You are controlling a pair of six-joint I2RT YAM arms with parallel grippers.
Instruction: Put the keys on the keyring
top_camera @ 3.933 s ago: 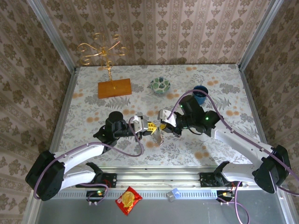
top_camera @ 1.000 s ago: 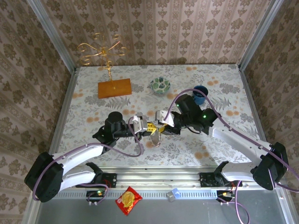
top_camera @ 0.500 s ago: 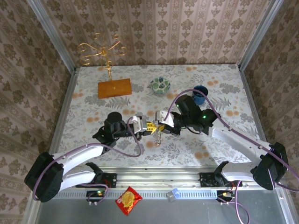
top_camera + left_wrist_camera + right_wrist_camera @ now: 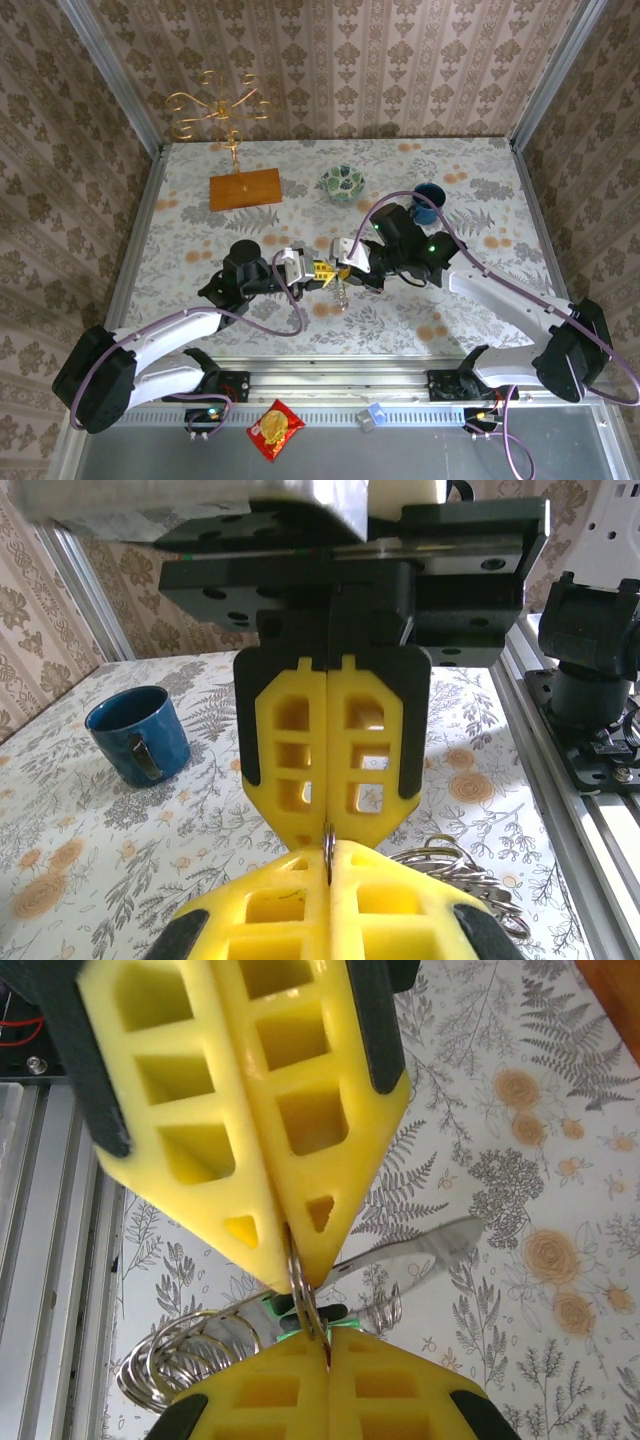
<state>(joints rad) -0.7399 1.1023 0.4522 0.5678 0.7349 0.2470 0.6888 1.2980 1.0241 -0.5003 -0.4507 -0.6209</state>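
Both grippers meet tip to tip above the middle of the table. My left gripper (image 4: 322, 271) (image 4: 328, 858) is shut on the edge of a thin metal keyring (image 4: 328, 842). My right gripper (image 4: 344, 269) (image 4: 328, 1348) is shut on the same keyring (image 4: 306, 1290) from the opposite side. Behind the ring hangs a key with a green head (image 4: 300, 1312) and a silver blade (image 4: 430, 1246). A bunch of further wire rings (image 4: 185, 1352) (image 4: 462, 872) dangles beside it. In the top view the keys and rings (image 4: 338, 293) hang just below the fingertips.
A blue mug (image 4: 430, 197) (image 4: 138, 734) stands behind the right arm. A patterned green bowl (image 4: 342, 181) sits at the back centre. A gold wire stand (image 4: 221, 108) rises from an orange board (image 4: 245, 188) at the back left. A red-and-yellow snack packet (image 4: 275, 429) lies off the table's front.
My right gripper has stayed shut and shifted slightly against the left gripper's tips. The left gripper has stayed shut and in place.
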